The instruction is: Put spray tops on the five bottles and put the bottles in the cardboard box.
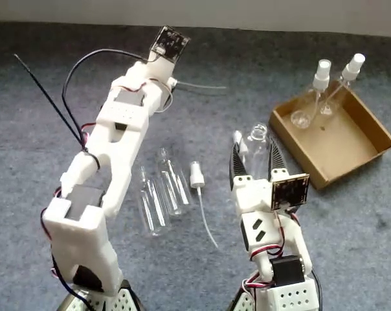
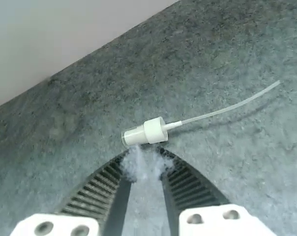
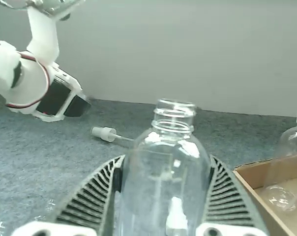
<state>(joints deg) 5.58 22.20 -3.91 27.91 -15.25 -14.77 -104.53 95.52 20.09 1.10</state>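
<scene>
A clear open-necked bottle (image 1: 257, 137) (image 3: 165, 147) stands upright between the fingers of my right gripper (image 1: 255, 150) (image 3: 167, 164), which is shut on it. My left gripper (image 1: 174, 82) (image 2: 146, 164) is at the far side of the table, narrowly open with nothing in it. A white spray top (image 2: 146, 132) (image 3: 105, 132) with a long tube lies just past its tips. Two bare bottles (image 1: 162, 189) lie side by side in the middle. Another spray top (image 1: 197, 173) lies beside them. The cardboard box (image 1: 351, 162) (image 3: 252, 177) holds two capped bottles (image 1: 318, 91).
The grey carpeted table runs back to a pale wall. The left arm (image 1: 118, 142) stretches diagonally over the table's left half. A small white piece (image 1: 237, 137) lies by the right gripper's left finger. The box sits just right of the held bottle.
</scene>
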